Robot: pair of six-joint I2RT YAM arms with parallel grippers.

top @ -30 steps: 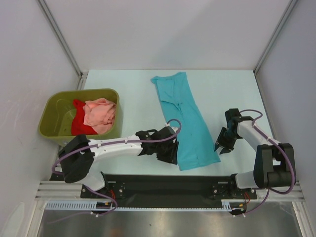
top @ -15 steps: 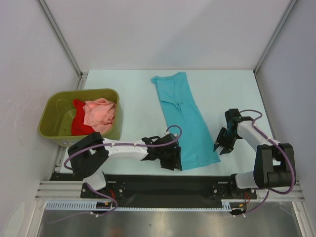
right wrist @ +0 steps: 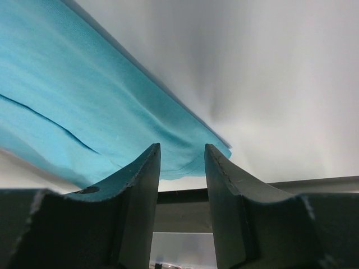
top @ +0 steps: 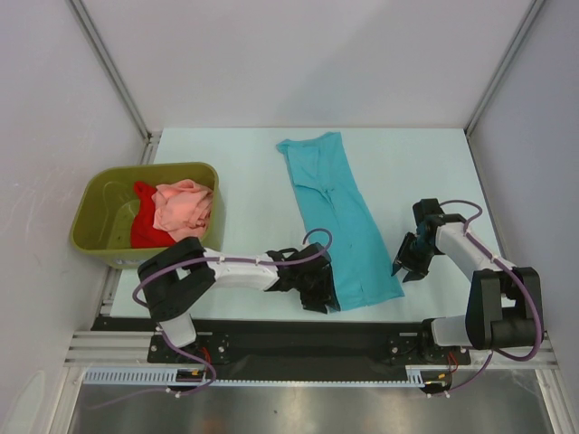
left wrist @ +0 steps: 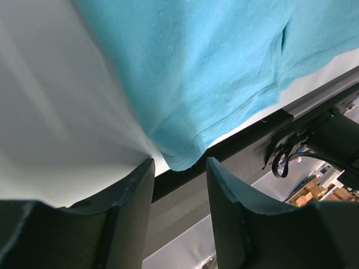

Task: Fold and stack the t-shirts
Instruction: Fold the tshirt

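A turquoise-blue t-shirt (top: 336, 217) lies folded in a long strip down the middle of the table. My left gripper (top: 323, 295) is open at its near left corner (left wrist: 178, 159), the corner just ahead of the fingertips. My right gripper (top: 404, 265) is open beside the near right corner (right wrist: 216, 147), nothing between the fingers. A salmon-pink t-shirt (top: 184, 206) and a red t-shirt (top: 145, 226) lie crumpled in the olive-green tub (top: 99, 204) at the left.
The table's near edge with a black rail (top: 298, 334) runs just below the shirt's hem. White walls close in the back and sides. The tub stands at the table's left edge.
My left gripper has moved toward the near edge, down along the shirt's left side to its near left corner. The right arm has barely moved.
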